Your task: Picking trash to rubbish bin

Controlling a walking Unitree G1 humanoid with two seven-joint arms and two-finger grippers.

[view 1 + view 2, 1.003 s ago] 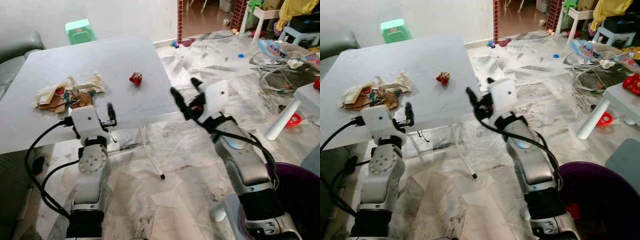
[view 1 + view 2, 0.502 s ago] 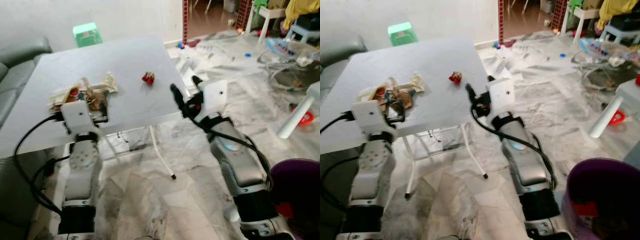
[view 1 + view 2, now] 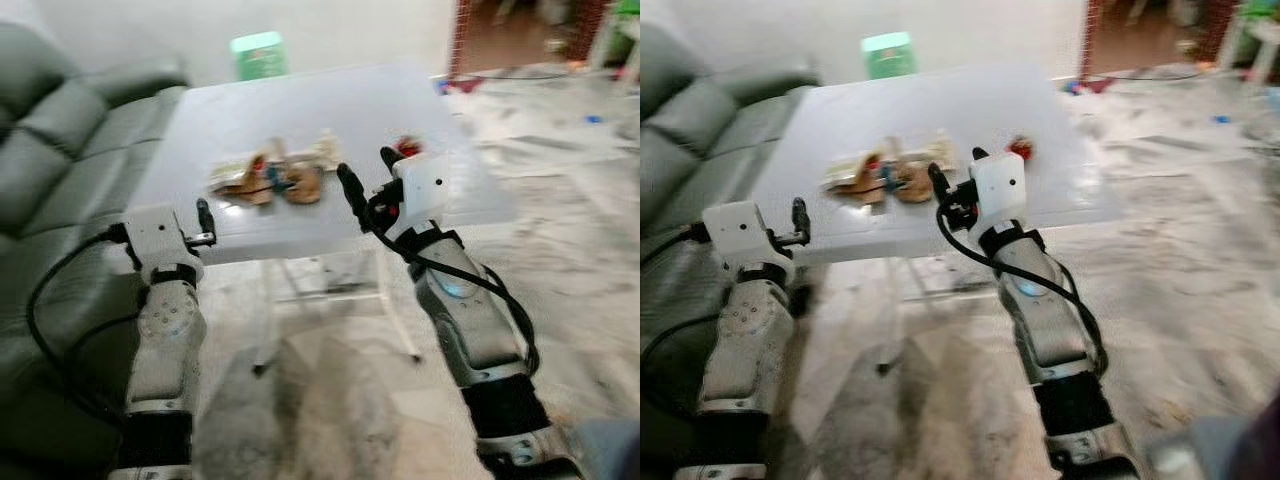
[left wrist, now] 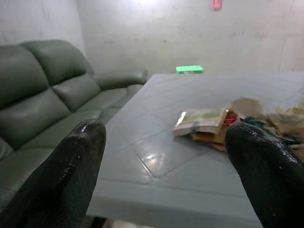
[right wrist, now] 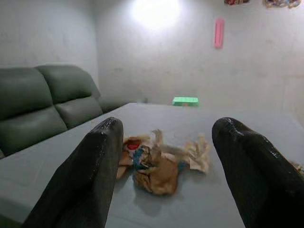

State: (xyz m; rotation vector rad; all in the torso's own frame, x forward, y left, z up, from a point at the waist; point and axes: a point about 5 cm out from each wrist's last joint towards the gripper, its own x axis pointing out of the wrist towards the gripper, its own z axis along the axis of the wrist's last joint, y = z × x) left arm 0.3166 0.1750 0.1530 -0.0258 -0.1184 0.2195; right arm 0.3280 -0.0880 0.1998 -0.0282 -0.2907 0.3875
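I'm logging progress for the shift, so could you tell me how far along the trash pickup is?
Something red is already in the bin. The trash pile and the small red item both lie on the white table. In hand: nothing; the right end effector and left end effector are open at the table's near edge. Left: grasping and binning the rest.

From my seat, the white table (image 3: 250, 110) lay bare along its near edge, so both grippers had open tabletop ahead of them. The trash pile (image 3: 270, 178) sat mid-table with free surface on every side. My right gripper (image 5: 166, 156) pointed straight at it, fingers spread, nothing between. My left gripper (image 4: 166, 156) was spread too and faced bare table, the pile off toward its right. A small red object (image 3: 405, 148) lay just beyond the right gripper. The grey sofa (image 3: 60, 150) crowded the table's left side.
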